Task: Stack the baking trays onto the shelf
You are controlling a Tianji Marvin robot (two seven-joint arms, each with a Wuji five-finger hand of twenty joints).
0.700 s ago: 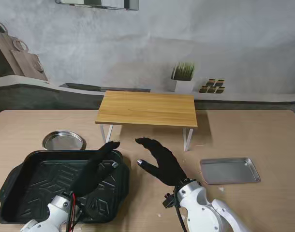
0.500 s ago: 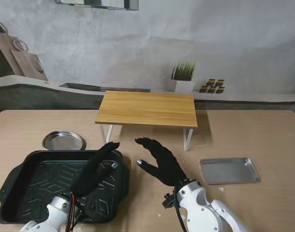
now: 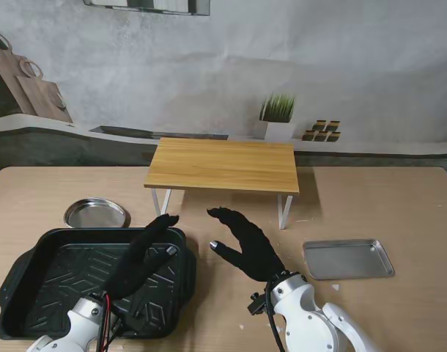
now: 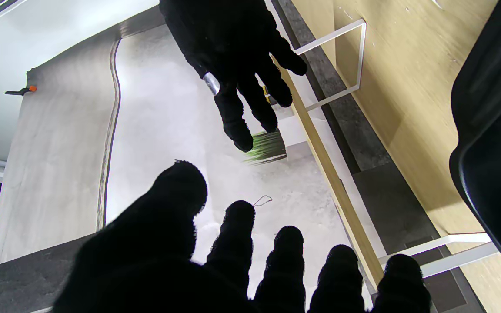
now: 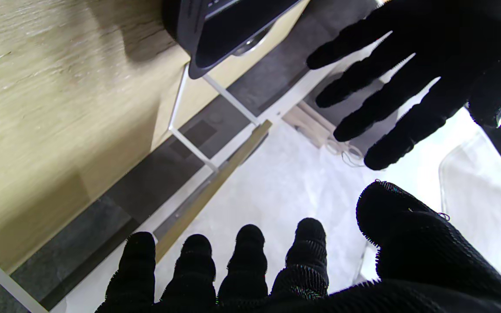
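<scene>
**Both hands bare and spread beside the black tray**

Seen from the stand: wooden shelf (image 3: 223,164) on white legs, standing toward the far edge of the tabletop (image 3: 399,213), its top bare. Large black baking tray (image 3: 69,282) at the near left corner. Small round metal pan (image 3: 97,213) just beyond that tray, nearer the left edge. Flat rectangular metal tray (image 3: 348,258) on the right side, well apart from the black one. Left hand (image 3: 141,257) raised over the right end of the black tray, fingers stretched out and apart, holding nothing. Right hand (image 3: 245,240) over bare tabletop between the black tray and the metal tray, fingers splayed, thumb out to the side, gripping nothing. Potted plant (image 3: 278,117) on the ledge behind the far edge.

Seen from the left wrist: gloved fingertips (image 4: 237,221) of the left hand spread, with wall showing between them. Right hand (image 4: 237,52) hanging opposite, fingers apart and bare. Rim of the black tray (image 4: 489,143) at one side, shelf edge (image 4: 333,182) running past it.

Seen from the right wrist: right fingertips (image 5: 250,248) fanned out, nothing between them. Left hand (image 5: 411,74) across the way, equally splayed. Corner of the black tray (image 5: 220,30) resting on the wood grain, with a white shelf leg (image 5: 189,143) beside it.
</scene>
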